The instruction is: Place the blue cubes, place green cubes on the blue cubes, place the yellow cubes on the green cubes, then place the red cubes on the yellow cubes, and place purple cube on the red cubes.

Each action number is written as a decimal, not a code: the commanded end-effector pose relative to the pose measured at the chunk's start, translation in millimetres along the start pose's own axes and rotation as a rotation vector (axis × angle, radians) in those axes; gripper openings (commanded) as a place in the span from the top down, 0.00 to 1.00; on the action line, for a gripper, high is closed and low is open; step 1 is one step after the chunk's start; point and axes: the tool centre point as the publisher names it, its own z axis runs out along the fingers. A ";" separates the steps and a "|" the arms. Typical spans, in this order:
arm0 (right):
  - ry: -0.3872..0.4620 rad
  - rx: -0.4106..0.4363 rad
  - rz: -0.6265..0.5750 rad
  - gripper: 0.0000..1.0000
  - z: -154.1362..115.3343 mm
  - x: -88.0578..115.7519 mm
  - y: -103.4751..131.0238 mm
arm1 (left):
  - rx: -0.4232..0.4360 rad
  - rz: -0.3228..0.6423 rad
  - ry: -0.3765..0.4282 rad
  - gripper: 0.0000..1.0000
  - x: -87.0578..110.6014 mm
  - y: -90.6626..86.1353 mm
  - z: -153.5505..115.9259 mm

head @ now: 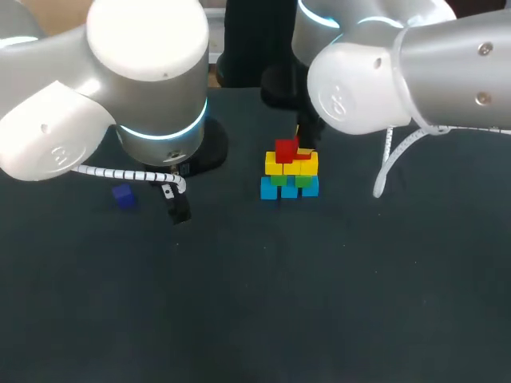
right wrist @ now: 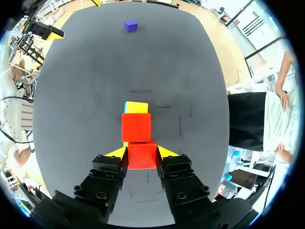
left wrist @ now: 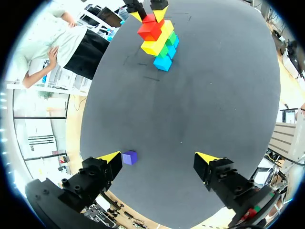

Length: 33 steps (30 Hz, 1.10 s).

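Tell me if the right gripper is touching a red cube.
Touching: in the right wrist view, the right gripper clamps the nearer red cube from both sides.

Head cam: above/behind the robot, looking down on the table (head: 255, 319), stack (head: 289, 171) mid-far, purple cube (head: 122, 196) at left. L wrist cam hangs near the purple cube (left wrist: 129, 157), facing the stack (left wrist: 159, 40) far off; R wrist cam is tight on the stack (right wrist: 137, 126) w/ a red cube (right wrist: 141, 155) nearest, facing back to the purple cube (right wrist: 131, 25). All 3 share stack + purple cube.
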 end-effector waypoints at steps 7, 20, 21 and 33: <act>-0.001 -0.002 0.004 1.00 1.2 -1.1 1.0 | 0.002 0.002 -0.003 0.00 1.2 0.6 -0.1; -0.004 -0.005 0.008 1.00 1.9 -1.8 2.3 | 0.002 0.002 -0.003 0.00 1.2 0.6 -0.1; -0.005 -0.006 0.008 1.00 2.0 -1.8 2.4 | 0.002 0.002 -0.003 0.00 1.2 0.6 -0.1; -0.002 -0.032 0.012 0.00 4.2 0.2 4.2 | 0.002 0.002 -0.003 0.00 1.2 0.6 -0.1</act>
